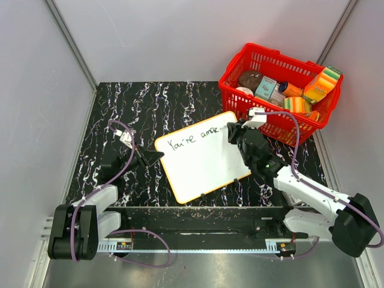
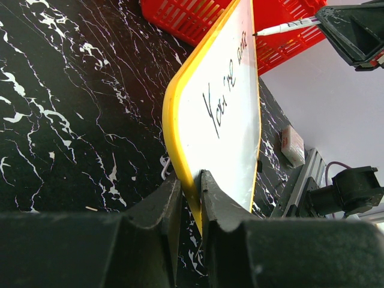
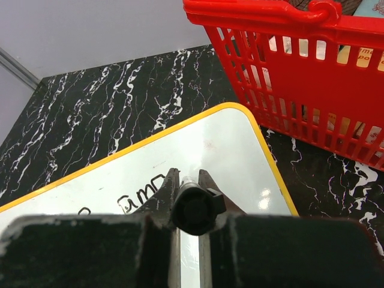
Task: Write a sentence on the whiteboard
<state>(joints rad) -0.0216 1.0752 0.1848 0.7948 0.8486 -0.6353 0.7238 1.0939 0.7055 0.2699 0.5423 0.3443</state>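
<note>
Whiteboard (image 1: pixel 201 159): one, propped up at a slant over the middle of the black marbled table (image 1: pixel 150 102), between my two arms and with its far right corner close to the one red basket (image 1: pixel 264 123). That basket sits at the table's far right and holds a heap of packets and jars too crowded for me to count. One line of black writing runs along the board's far edge, reading "You're" and then a few letters starting "am". One marker (image 2: pixel 285 26) is in play. My left arm (image 1: pixel 105 195) reaches low and forward from its base, the wrist turned to my right. My left pincer (image 2: pixel 191 186) is clamped on the board's yellow rim at the left corner, one finger on each face. My right arm (image 1: pixel 306 189) stretches diagonally from its base at the near right, up and across the board's right edge. My right pincer (image 1: pixel 231 129) is closed tight around the marker, whose tip is over the board just after the last letter; I cannot tell whether it touches the surface.
</note>
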